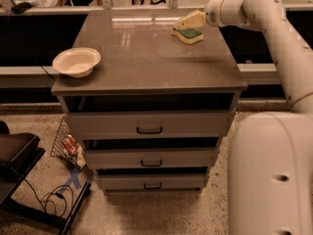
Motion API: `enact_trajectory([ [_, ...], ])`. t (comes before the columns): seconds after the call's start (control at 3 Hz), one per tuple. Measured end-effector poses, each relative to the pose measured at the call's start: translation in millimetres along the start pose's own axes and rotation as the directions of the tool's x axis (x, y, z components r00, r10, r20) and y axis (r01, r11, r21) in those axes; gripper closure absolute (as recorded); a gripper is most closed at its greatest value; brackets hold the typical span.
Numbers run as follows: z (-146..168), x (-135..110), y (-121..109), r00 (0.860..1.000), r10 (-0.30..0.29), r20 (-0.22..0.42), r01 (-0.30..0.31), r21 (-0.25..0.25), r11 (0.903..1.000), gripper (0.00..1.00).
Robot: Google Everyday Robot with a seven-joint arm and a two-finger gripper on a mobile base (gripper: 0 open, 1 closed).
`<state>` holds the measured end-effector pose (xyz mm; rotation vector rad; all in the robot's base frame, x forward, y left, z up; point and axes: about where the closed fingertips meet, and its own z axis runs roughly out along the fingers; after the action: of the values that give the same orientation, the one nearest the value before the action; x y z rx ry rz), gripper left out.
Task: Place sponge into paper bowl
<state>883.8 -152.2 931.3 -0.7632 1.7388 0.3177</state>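
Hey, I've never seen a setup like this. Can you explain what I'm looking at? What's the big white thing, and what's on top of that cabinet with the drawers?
The big white thing is a robot. Its body fills the lower right, and its single arm reaches in over the cabinet. There is only one view, taken from a camera looking down at the cabinet's front. I cannot tell where that camera is mounted.

The arm ends in the gripper, the part that grasps. It is at the far right of the cabinet top, right over the sponge, which is yellow with a green top. It does not have hold of the sponge. The paper bowl sits empty at the near left corner.
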Motion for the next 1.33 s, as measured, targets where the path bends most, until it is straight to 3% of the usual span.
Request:
enact_trajectory([
  [0.67,33,34,-22,0.997,0.053,-0.049,-0.052,0.017,0.9985,0.0],
  [1.33,37,79,-33,0.99,0.118,-0.08,-0.118,0.012,0.993,0.0],
])
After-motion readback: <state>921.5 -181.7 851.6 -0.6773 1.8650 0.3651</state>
